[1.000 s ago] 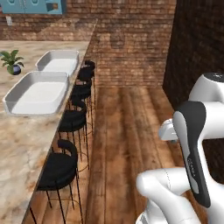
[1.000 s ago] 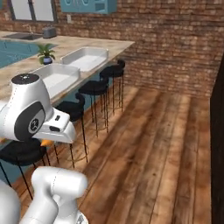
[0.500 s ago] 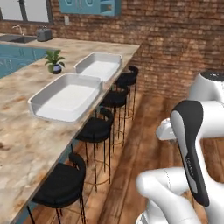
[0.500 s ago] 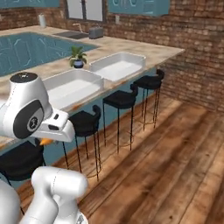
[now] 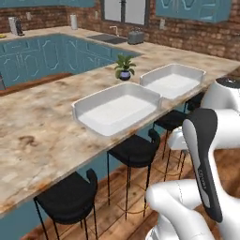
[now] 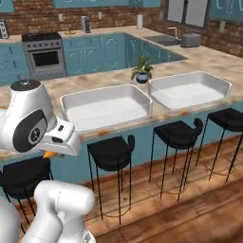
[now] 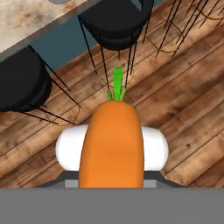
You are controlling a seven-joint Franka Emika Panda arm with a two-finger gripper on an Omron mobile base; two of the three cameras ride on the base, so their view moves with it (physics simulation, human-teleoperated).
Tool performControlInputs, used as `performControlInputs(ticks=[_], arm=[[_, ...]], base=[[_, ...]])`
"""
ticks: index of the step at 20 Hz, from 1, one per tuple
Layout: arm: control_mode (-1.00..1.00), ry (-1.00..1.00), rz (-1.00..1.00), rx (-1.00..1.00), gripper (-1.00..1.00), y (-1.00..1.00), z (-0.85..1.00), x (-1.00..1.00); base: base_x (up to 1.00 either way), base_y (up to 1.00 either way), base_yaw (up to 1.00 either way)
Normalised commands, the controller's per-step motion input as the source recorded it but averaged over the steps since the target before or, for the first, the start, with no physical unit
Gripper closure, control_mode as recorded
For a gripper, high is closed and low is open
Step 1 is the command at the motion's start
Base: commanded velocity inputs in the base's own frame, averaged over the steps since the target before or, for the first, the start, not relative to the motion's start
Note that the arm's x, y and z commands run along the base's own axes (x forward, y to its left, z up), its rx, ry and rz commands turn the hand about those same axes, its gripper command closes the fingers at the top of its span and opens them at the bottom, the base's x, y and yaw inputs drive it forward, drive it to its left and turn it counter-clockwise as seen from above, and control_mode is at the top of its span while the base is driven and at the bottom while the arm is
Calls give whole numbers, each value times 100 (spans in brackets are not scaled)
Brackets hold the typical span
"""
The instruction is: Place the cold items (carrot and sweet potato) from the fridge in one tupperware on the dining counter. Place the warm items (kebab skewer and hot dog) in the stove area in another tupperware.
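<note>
My gripper (image 7: 113, 175) is shut on the carrot (image 7: 113, 140), a bright orange root with a green tip that hides the fingertips in the hand view. It hangs over the wooden floor in front of the stools. A sliver of the carrot (image 6: 48, 154) shows under my hand in the right base view. Two white tupperware tubs stand side by side on the dining counter (image 5: 37, 131), a near tub (image 5: 83, 108) and a far tub (image 5: 199, 72); both look bare inside. In the right base view they are the left tub (image 6: 102, 90) and the right tub (image 6: 190, 75). The stove (image 6: 42, 52) stands at the back left.
Black stools (image 5: 70, 197) (image 6: 111, 152) line the counter's teal base between me and the tubs. A small potted plant (image 5: 124, 65) stands behind the tubs. A toaster (image 5: 136, 36) and a sink sit on the far counter under the window.
The whole scene has swung: the base has turned toward the dining counter, so the tubs now lie ahead and closer. The carrot stays in the gripper.
</note>
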Motion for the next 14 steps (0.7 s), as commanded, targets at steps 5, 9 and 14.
performControlInputs(ticks=[5, 9, 14], arm=[[100, 0, 0, 0, 100, 0, 0, 0], [100, 0, 0, 0, 100, 0, 0, 0], [100, 0, 0, 0, 100, 0, 0, 0]], base=[[29, -40, 90], [7, -61, 84], [-3, -100, 48]])
